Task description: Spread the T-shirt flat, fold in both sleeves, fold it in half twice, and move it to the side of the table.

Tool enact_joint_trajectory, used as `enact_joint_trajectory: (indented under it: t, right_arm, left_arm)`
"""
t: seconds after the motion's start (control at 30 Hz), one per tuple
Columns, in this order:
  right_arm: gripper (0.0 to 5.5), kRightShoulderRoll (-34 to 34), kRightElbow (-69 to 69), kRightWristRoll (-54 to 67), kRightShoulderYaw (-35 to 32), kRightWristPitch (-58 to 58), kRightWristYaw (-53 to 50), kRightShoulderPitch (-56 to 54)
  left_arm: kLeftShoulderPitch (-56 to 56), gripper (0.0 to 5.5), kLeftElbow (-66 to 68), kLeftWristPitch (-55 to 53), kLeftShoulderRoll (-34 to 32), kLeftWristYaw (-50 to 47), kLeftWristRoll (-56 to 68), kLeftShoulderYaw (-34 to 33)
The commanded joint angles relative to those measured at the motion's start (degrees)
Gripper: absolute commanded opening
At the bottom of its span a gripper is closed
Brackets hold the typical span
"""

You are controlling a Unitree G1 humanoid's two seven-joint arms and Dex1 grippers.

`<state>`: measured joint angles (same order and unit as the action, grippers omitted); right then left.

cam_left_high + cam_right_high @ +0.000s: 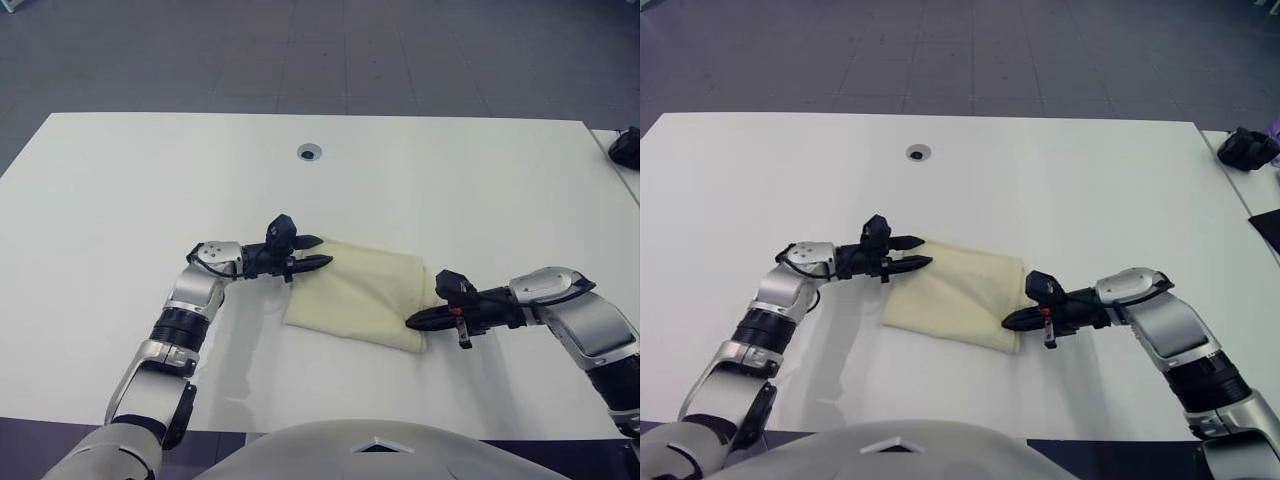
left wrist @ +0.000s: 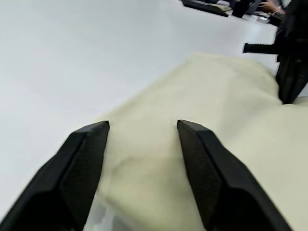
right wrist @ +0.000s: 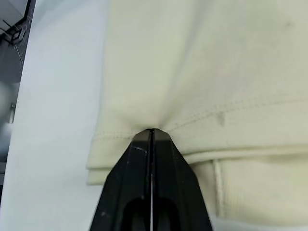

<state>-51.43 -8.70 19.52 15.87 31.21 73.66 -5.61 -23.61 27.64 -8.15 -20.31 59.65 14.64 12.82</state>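
**Q:** What is shown on the table?

**A:** A pale yellow T-shirt (image 1: 360,290), folded into a compact rectangle, is seen lying near the middle of a white table (image 1: 120,170), slightly toward the robot's right. The left gripper (image 1: 323,250) is held at the shirt's far left corner with its fingers (image 2: 84,163) spread apart and nothing gripped. The right gripper (image 1: 410,322) is pressed together on the near right corner. A fold of hem is pinched there, and the cloth is puckered around the tip.

**Q:** What could go wrong from here?

**A:** The folding is judged to be done, with only the move to the side left. If the bundle is dragged by the one pinched corner alone, the layers could be pulled apart or the top layer peeled back. If the open left fingers are closed too shallowly, the edge could be missed and the shirt skewed.

**Q:** Can any writing be read?

**A:** No print or label can be made out on the shirt or the table.
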Motion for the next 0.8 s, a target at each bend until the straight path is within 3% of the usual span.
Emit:
enact_joint_trajectory:
  t: [0.03,0.2,0.37,0.43,0.6,0.8]
  right_arm:
    - [0.0,-2.2,2.3,-2.9,1.1,-0.9,-0.3,3.5]
    - [0.0,-1.6,-3.6,7.5,-6.2,5.4,0.7,1.2]
    - [0.0,2.5,-3.8,20.3,-14.8,16.6,-2.5,-9.6]
    - [0.0,4.9,-2.5,20.1,-13.1,17.1,-3.8,-11.9]
    - [0.0,15.6,4.6,13.9,-2.6,15.2,-8.6,-15.5]
    - [0.0,23.1,19.2,2.8,3.3,14.2,-19.7,-17.5]
  left_arm:
    - [-3.2,3.31,7.3,3.9,1.3,-0.3,-2.4,-0.8]
    - [-4.1,4.19,9.0,5.9,1.7,0.1,-2.6,-2.0]
    - [-2.3,5.05,-3.1,2.1,-1.9,2.0,2.6,-7.0]
    - [-2.2,5.37,-7.7,0.5,-3.2,0.5,4.2,-9.9]
    - [-5.4,5.37,-15.1,-0.1,-3.9,-11.7,6.2,-19.5]
    - [-0.4,5.37,-22.1,-0.1,-4.5,-18.2,4.3,-21.2]
